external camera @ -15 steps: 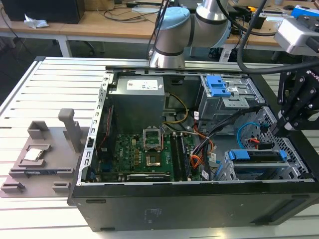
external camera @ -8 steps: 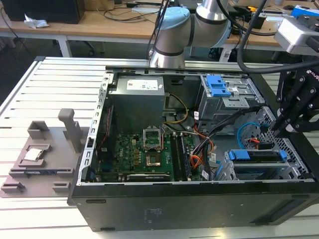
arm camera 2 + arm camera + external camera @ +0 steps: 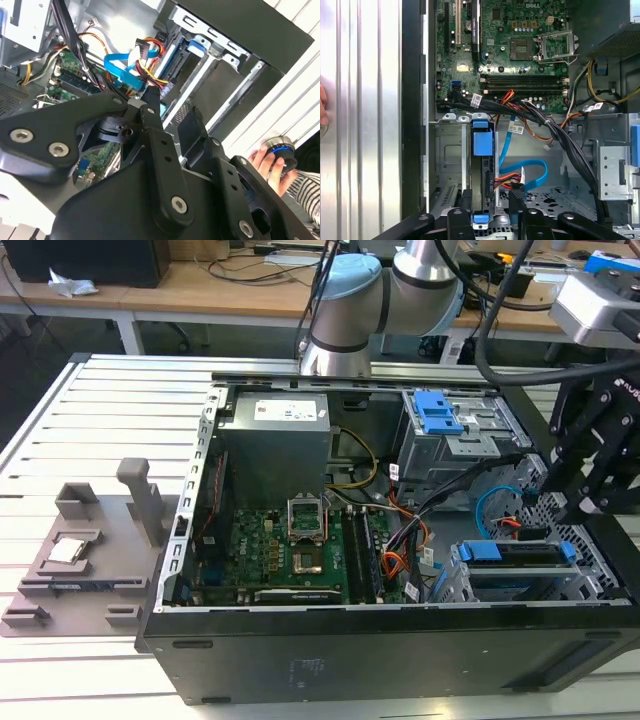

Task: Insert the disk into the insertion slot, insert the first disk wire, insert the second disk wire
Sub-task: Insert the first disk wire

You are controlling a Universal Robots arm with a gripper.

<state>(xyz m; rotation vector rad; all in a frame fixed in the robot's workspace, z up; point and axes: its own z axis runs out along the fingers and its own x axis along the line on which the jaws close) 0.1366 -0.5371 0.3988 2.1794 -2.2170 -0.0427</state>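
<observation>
The disk (image 3: 520, 558) sits in its blue carrier (image 3: 482, 142) inside the insertion slot (image 3: 455, 585), the perforated silver cage (image 3: 447, 155) at the case's front corner. My gripper (image 3: 490, 200) hovers over the disk's connector end with its fingers apart on either side of the disk's edge. The first disk wire (image 3: 507, 176), a red lead, runs to a dark plug at that end. The second disk wire (image 3: 535, 167), light blue, loops beside it, and its end lies near one finger (image 3: 516, 202). In the second wrist view the gripper (image 3: 172, 107) is just short of the blue cable (image 3: 120, 70).
A black cable bundle (image 3: 560, 140) crosses above the cage. The motherboard (image 3: 520, 45) and a grey cage with a blue latch (image 3: 440, 415) lie beyond. A person's hand (image 3: 262, 160) rests on a knob outside the case. A grey fixture (image 3: 90, 550) stands on the table.
</observation>
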